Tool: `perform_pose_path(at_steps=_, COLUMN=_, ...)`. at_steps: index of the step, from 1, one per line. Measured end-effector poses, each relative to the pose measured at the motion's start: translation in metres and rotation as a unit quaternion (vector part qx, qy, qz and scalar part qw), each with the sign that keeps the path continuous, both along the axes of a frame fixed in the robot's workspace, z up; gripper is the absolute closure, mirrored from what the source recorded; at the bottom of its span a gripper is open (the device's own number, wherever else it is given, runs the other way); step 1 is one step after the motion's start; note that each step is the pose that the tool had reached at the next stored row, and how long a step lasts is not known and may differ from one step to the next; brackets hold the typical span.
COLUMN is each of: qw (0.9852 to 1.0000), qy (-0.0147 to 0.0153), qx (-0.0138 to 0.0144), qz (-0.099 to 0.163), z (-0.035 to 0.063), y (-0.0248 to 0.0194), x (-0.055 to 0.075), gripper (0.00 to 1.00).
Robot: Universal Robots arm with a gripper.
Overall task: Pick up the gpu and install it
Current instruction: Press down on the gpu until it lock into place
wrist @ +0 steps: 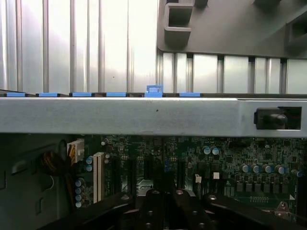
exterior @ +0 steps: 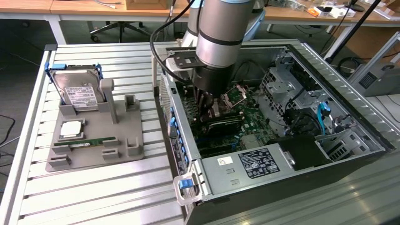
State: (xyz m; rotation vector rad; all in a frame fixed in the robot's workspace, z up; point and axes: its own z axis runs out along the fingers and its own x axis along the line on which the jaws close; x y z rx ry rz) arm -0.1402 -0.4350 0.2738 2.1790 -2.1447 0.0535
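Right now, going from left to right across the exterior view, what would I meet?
Hard drive standing in the grey holder tray → green RAM stick lying on it → robot's hand reaching into the open computer case → blue cable.

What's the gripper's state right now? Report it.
Gripper: closed, low inside the computer case over the motherboard; a dark card, apparently the gpu, sits right under it, but a grip on it cannot be told.
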Motion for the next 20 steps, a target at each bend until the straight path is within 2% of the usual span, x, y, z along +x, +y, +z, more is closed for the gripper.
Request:
perform_pose_path(at_steps=11, qw=1.0000, qy=-0.0001, qx=0.0002, qz=0.000, z=-0.0051, y=0.0000, x=0.000, gripper=0.89)
perform_pose_path(at_steps=13, qw=1.0000, qy=-0.0007, qx=0.0010, qz=0.000, z=-0.0033, y=0.0002, x=0.000, gripper=0.89)
perform_pose_path(at_steps=17, qw=1.0000, qy=-0.0002, qx=0.0004, qz=0.000, z=0.0035, y=0.0001, x=0.000, gripper=0.89)
perform_pose_path(at_steps=20, qw=1.0000, qy=-0.0002, qx=0.0015, qz=0.000, z=0.0073, y=0.0000, x=0.002, gripper=0.89)
